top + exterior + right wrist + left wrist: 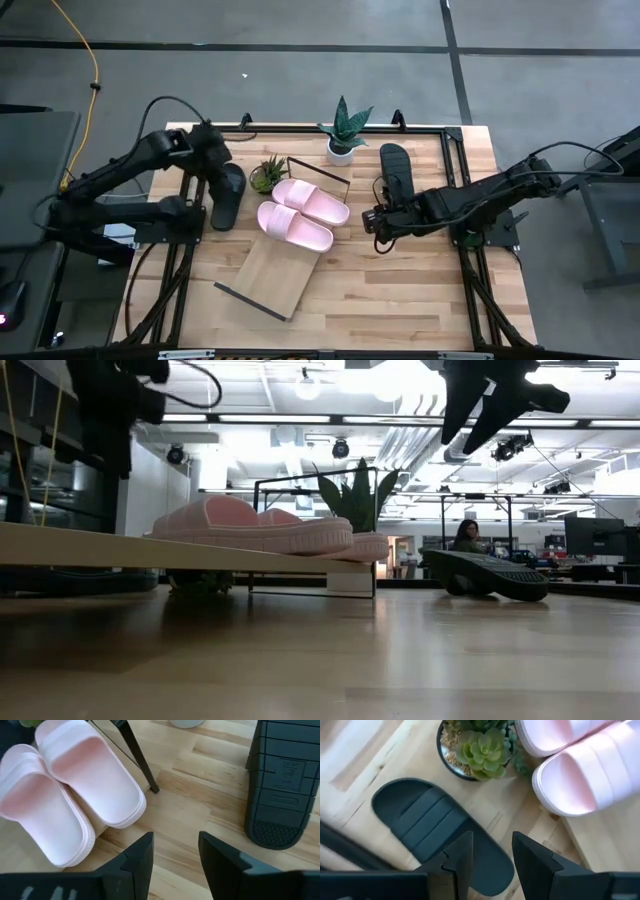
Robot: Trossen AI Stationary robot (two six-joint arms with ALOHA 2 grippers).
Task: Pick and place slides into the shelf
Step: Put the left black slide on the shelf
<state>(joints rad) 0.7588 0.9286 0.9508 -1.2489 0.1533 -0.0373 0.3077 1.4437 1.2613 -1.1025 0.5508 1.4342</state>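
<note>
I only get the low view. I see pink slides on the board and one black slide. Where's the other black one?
Observer: The other black slide lies beside the succulent pot, strap up, with the open left claw over it.
Operator: Is the one I see the right way up?
Observer: No, the upturned black slide lies sole up, treads showing.
Operator: Is the other claw holding anything?
Observer: No, the right claw is open and empty, over bare table between the pink slides and that upturned one.
</note>
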